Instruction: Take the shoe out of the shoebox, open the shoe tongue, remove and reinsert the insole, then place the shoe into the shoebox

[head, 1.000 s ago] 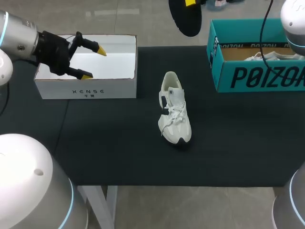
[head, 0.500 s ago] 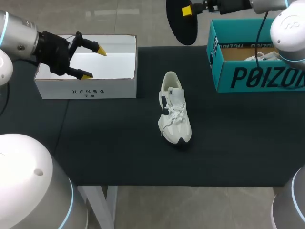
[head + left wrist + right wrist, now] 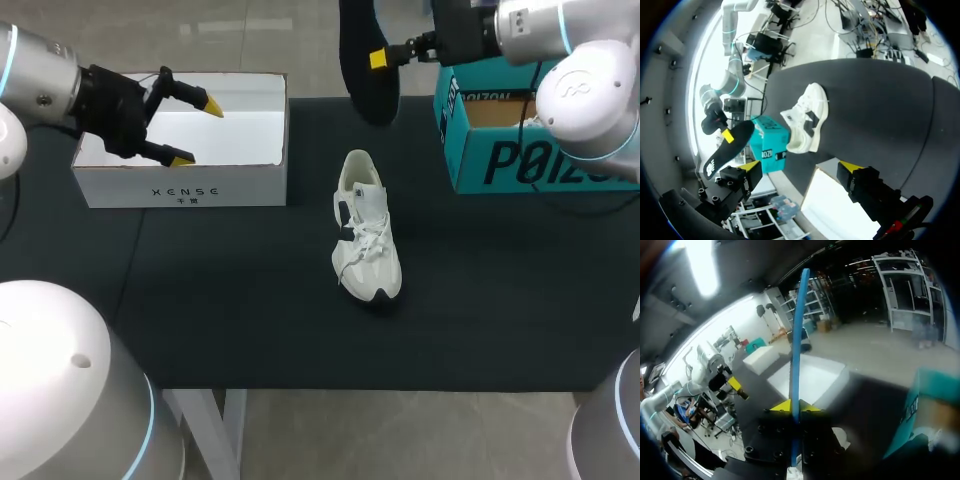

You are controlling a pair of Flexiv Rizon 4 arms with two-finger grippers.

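holds the insole (image 3: 365,95) aloft beyond the shoe (image 3: 366,225), with right gripper (image 3: 381,58) clamped on its edge — looks thin, light, bendy, so likely wants a heel-end grip to feed in toe-first — with left gripper (image 3: 195,131) spread over the white box (image 3: 120,188).

— What sort of place is this looking like?
— A robotics lab, at a test bench. A left arm (image 3: 40,75) and a right arm (image 3: 585,95), both grey machines, are hanging over one table (image 3: 250,320) that is wearing a black cover.
— What else is pointing that way?
— A white shoebox (image 3: 185,190) is sitting under the left gripper (image 3: 199,131). A teal shoebox (image 3: 520,160) is standing just beside the right gripper (image 3: 794,407), which is pinching an insole (image 3: 365,60). A lone shoe (image 3: 365,225) is lying between the grippers.
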